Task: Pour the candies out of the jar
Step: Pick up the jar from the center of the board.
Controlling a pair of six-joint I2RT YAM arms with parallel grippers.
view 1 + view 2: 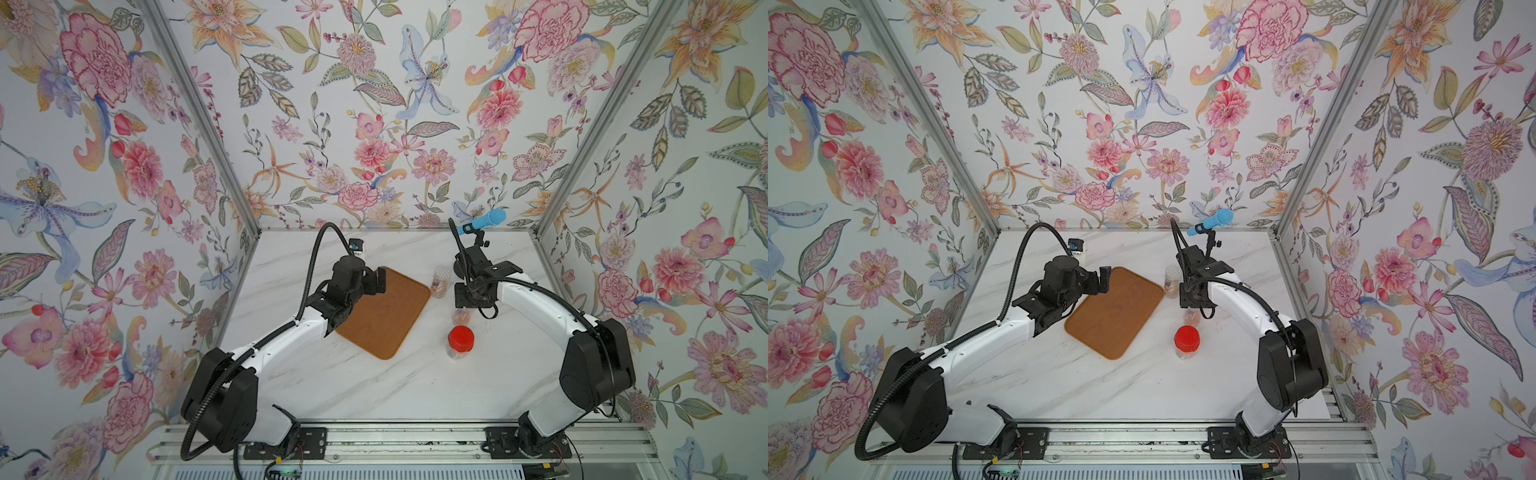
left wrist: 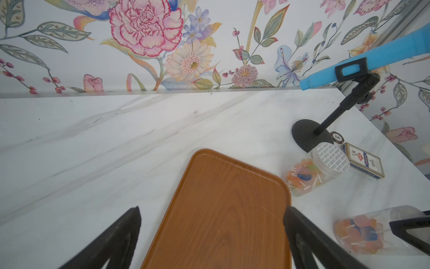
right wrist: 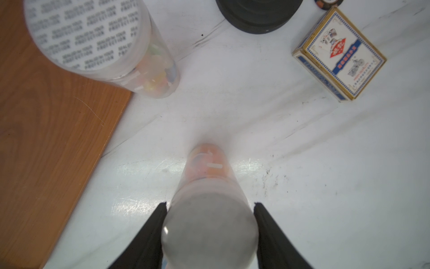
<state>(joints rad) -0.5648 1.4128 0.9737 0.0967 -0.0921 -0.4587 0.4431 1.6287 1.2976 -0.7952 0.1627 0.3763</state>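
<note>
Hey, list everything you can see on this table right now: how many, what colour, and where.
tray: one, brown, table centre, empty
sealed jar: one, clear, white seal, right of tray
gripped jar: one, clear, standing nearer than the sealed jar
red-lid jar: one, clear, nearest of the three
candies: many, orange, blue, yellow, inside sealed and gripped jars
microphone: one, blue, on black stand, back right
card box: one, blue-white, by the stand
chip: one, dark, by the stand base
table: white marble
left gripper: open, empty, over the tray
right gripper: closed on gripped jar
</note>
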